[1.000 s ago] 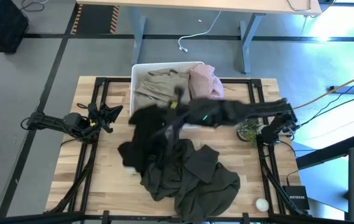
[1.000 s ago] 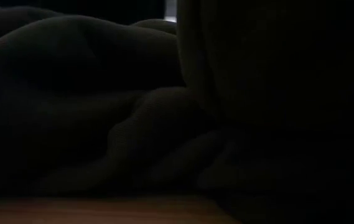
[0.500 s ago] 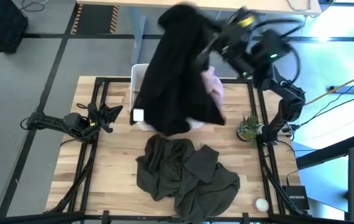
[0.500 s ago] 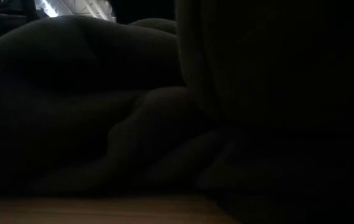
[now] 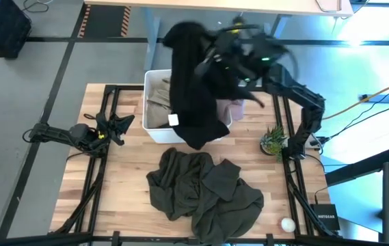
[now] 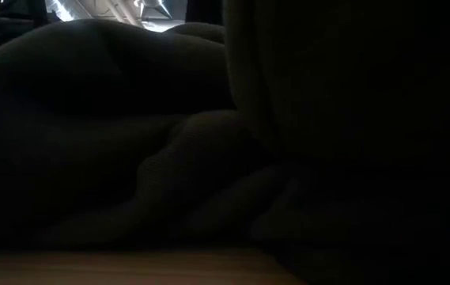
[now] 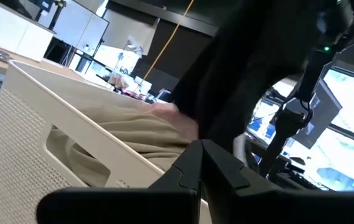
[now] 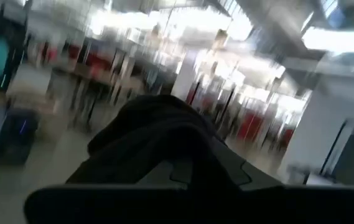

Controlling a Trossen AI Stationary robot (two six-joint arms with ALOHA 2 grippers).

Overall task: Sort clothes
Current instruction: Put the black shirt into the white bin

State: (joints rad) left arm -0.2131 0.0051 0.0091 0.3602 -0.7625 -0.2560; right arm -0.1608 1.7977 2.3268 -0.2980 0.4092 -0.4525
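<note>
My right gripper [image 5: 206, 53] is raised high over the white bin [image 5: 154, 131] and is shut on the black garment [image 5: 193, 89]. The garment hangs down over the bin and carries a white tag [image 5: 173, 119]. A beige garment [image 5: 157, 96] and a pink one [image 5: 234, 108] lie in the bin. The large olive-green garment [image 5: 204, 195] lies crumpled on the table near the front and fills the low view [image 6: 130, 142]. My left gripper [image 5: 122, 126] is shut and empty at the table's left, beside the bin [image 7: 71, 124]. My right gripper holds the black garment by a bunched upper part [image 8: 158, 124], which drapes over the fingers and hides the place of contact. The garment hangs slack below the gripper, clear of the table. Its lower end [image 5: 204, 140] reaches down over the bin's near rim.
A small potted plant [image 5: 273, 141] stands at the table's right by the right arm's base. A white ball [image 5: 288, 223] and a black box [image 5: 325, 216] lie at the near right corner. Bare wood shows at the table's near left.
My right gripper has risen steeply from the table's middle and swung toward the far edge with the black garment. The garment has come off the table, now hangs over the bin, and has last drifted a little to the left.
</note>
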